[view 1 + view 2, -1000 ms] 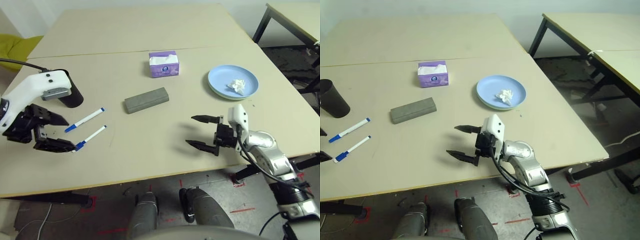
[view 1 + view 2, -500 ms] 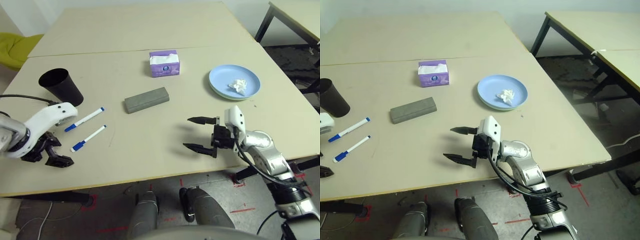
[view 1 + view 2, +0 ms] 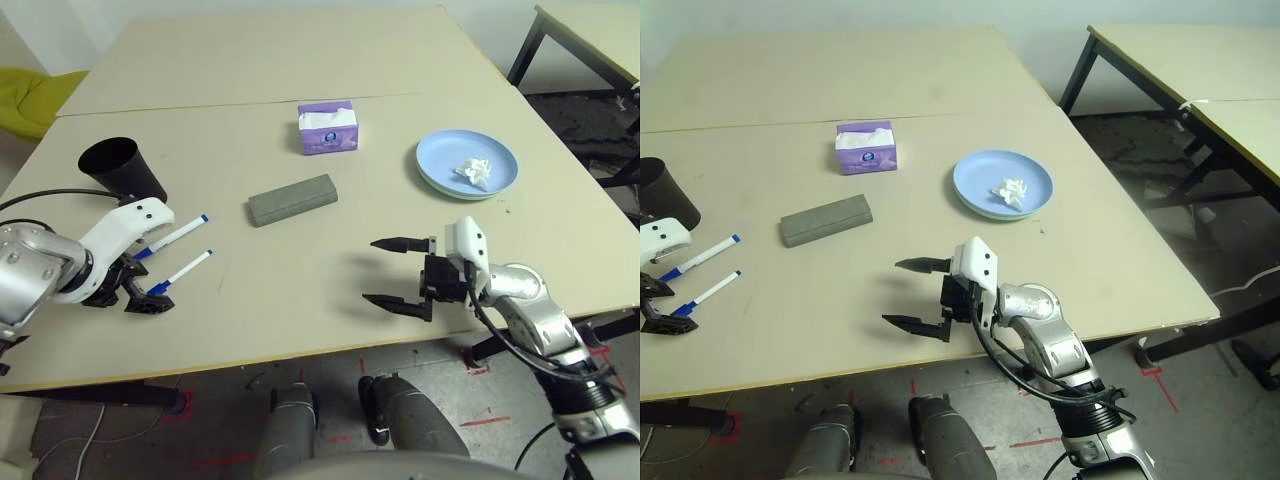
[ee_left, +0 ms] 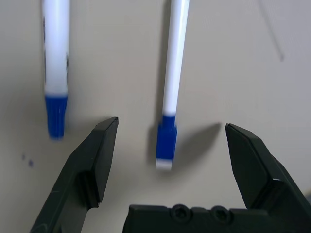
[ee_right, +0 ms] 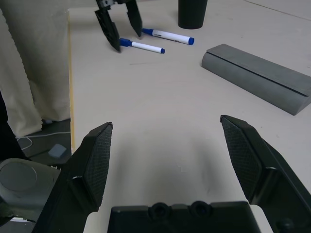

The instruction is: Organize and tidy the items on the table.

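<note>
Nearest the robot, the right gripper hovers level just above the front part of the table, pointing toward the robot's left, its jaws spread wide with nothing between them. On the left, the left gripper points steeply down at the near marker; its jaws stand wide, one on each side of the blue cap, and I cannot tell whether the fingertips touch the table. The marker lies flat, not gripped. Just beyond it lies the second marker, roughly parallel, its cap toward the table's left edge. Farther back on the left stands the black cup, upright, mouth open. Near the table's middle lies the grey glasses case, closed, set at a slant. Off to the right sits the light-blue plate, with the crumpled tissue lying on it; a green rim peeks out beneath its near edge. Farthest back, behind the case, stands the purple tissue box.
</note>
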